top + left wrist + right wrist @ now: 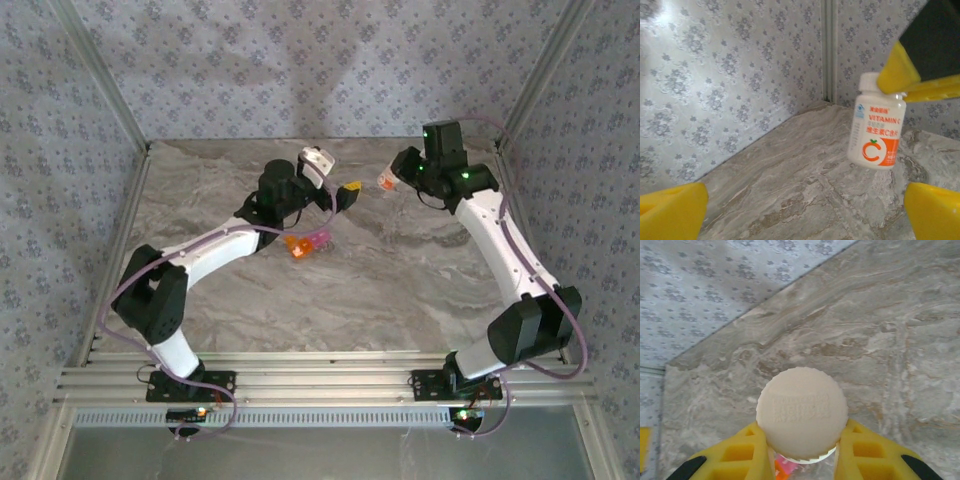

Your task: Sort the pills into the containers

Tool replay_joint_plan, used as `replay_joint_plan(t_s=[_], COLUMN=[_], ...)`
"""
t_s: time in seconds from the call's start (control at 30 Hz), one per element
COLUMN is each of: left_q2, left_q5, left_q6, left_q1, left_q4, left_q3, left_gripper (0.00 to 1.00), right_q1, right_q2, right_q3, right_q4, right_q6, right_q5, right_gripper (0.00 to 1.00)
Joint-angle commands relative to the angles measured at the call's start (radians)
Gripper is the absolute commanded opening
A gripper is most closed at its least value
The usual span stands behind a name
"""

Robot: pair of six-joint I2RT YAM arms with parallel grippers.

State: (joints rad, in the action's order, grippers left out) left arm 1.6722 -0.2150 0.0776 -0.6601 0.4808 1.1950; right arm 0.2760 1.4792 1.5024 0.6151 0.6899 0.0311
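The containers [308, 243], a short strip with one orange compartment and pink-purple ones, lie on the marble table beside my left forearm. My left gripper [347, 195] hovers past them, open wide, its yellow fingertips [671, 210] at the bottom corners of the left wrist view with nothing between them. My right gripper [396, 177] is shut on a white vitamin bottle [877, 131] with an orange band, holding it by the neck above the table. In the right wrist view the bottle's ribbed white cap [802, 411] sits between the yellow fingers [745, 455]. No pills are in view.
Patterned walls close in the table [400, 290] at the back and both sides, with a metal corner post [828, 50] behind the bottle. An aluminium rail [320, 385] runs along the near edge by the arm bases.
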Motion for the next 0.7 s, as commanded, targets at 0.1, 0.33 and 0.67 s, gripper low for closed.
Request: replay_joint_plan(t_s=[0.1, 0.33, 0.67], left_q2=[-0.097, -0.169, -0.205], left_q5=[0.067, 0.138, 0.143], left_q6=[-0.039, -0.09, -0.178], left_q1=[0.032, 0.067, 0.09], left_q4=[-0.1, -0.152, -0.228], left_q3=[-0.054, -0.126, -0.154], left_gripper=[1.0, 1.0, 1.0], right_q1=[-0.002, 0.01, 0.04], right_q2=[-0.036, -0.056, -0.081], right_q3=[-0.138, -0.3, -0.518], right_q4=[-0.047, -0.168, -0.325], right_q6=[-0.138, -0.23, -0.305], right_q5=[-0.089, -0.166, -0.244], right_gripper=[0.24, 0.24, 0.24])
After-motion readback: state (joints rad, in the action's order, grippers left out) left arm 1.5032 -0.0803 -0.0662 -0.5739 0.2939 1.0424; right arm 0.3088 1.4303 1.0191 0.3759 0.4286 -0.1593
